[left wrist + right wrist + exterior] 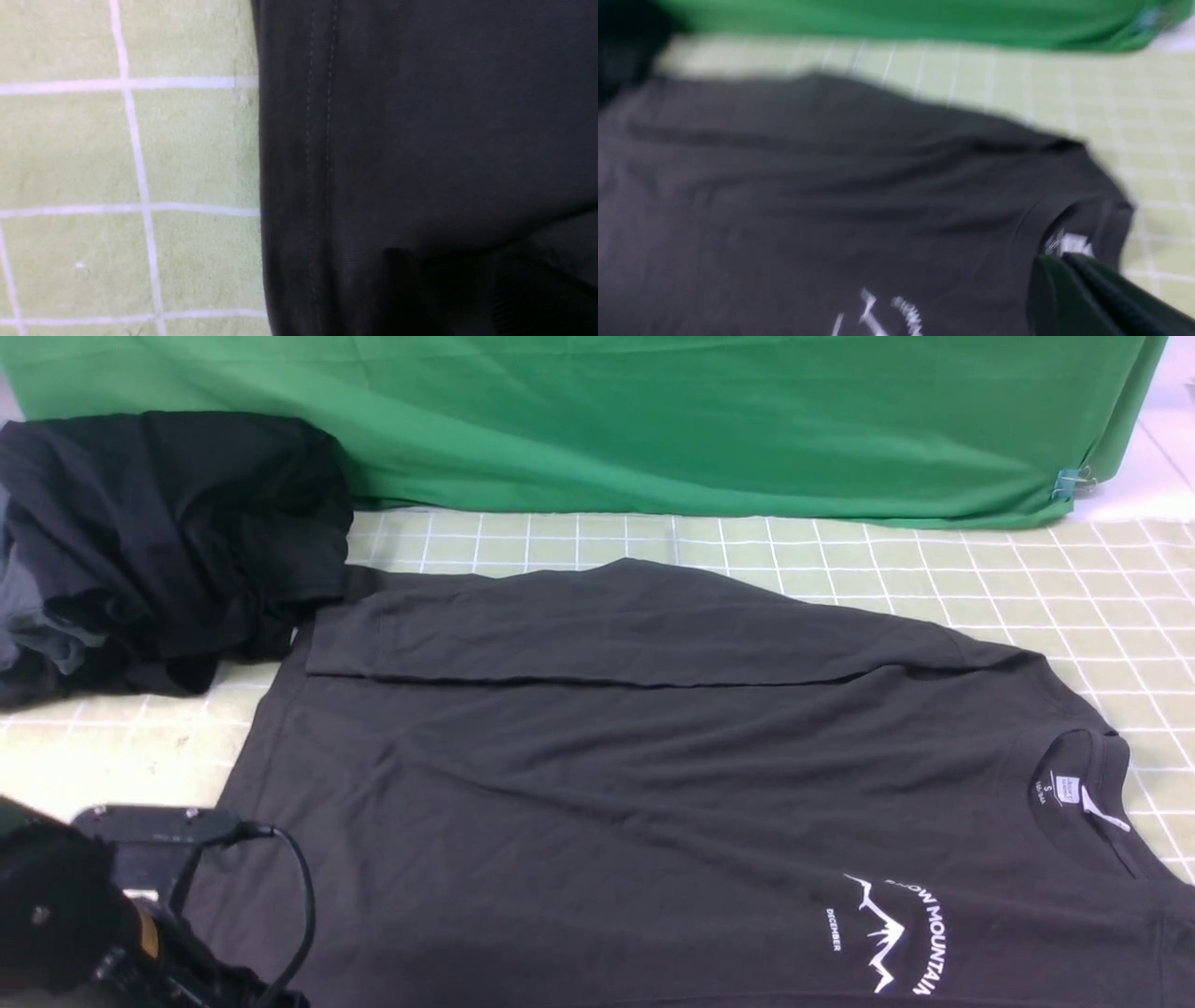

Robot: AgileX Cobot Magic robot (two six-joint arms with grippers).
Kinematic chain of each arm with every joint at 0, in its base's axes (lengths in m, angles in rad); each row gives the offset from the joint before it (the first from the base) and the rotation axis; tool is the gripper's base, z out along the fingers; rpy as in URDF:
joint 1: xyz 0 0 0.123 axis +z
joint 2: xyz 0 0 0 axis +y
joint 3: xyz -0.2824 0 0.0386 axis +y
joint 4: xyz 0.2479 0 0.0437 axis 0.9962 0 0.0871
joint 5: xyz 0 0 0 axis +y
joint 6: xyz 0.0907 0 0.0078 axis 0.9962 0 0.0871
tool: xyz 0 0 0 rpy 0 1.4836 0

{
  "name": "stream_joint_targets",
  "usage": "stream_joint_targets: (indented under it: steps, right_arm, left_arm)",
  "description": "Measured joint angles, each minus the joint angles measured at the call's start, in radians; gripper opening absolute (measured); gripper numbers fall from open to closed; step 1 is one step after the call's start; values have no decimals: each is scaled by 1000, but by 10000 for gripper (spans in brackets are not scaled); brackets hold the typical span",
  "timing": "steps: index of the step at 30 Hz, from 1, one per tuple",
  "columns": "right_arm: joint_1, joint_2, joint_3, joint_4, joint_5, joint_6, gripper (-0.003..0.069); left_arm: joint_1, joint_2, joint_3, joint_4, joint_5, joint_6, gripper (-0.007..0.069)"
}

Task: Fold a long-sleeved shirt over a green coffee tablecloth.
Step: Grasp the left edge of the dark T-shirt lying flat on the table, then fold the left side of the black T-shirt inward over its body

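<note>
The dark charcoal long-sleeved shirt [653,775] lies flat on the pale green gridded tablecloth [1027,579], collar to the right and white SNOW MOUNTAIN print near the front edge. Its far sleeve is folded across the body. My left arm [84,905] is at the front left by the shirt's hem. The left wrist view shows the stitched hem [322,140] beside the tablecloth [131,149]. The left gripper [458,298] is low over the dark cloth, fingers apart. The right gripper [1057,261], blurred, is shut and empty in front of the shirt, out of the front view.
A bulkier black and grey heap of garments [159,541] sits at the back left, touching the shirt's corner. A plain bright green backdrop cloth [653,420] hangs along the back, with a clip [1074,481] at its right end.
</note>
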State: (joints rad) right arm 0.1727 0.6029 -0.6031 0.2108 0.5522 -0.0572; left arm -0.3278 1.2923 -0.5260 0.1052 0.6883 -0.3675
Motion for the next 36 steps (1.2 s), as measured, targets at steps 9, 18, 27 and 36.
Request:
stream_joint_targets:
  steps: [9,18,27,36]
  right_arm:
    - [90,54,-2,10,-12,-9,1]
    - [95,54,-2,10,-12,9,4]
    - [95,54,-2,11,-6,34,10]
    - [95,182,-168,11,340,-79,10]
  left_arm:
    - [0,22,26,-15,-32,-1,449]
    - [0,17,18,-122,18,111,21]
    - [0,-82,-249,-162,200,159,12]
    - [110,102,-696,-73,292,195,12]
